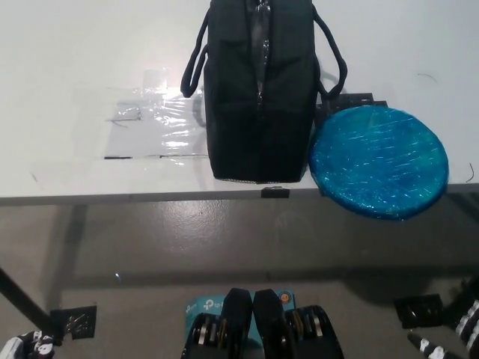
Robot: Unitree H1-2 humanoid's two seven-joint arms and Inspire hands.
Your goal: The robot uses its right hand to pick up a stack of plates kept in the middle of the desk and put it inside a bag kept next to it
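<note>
A stack of plates [379,161] wrapped in shiny blue film lies at the right of the white desk [67,52], and its near side overhangs the desk's front edge. Just left of it, touching or nearly touching, stands a black bag [258,97] with two loop handles and a zip line running along its top. Only a sliver of my white left hand [16,348] shows in the bottom left corner, low over the floor. A small part of my black right hand [458,335] shows in the bottom right corner, well below and apart from the plates.
Clear tape patches [157,123] shine on the desk left of the bag. A black tab [275,193] sits at the desk's front edge under the bag. Below is grey floor with black square markers [73,321] [419,309] and a dark desk leg [19,295].
</note>
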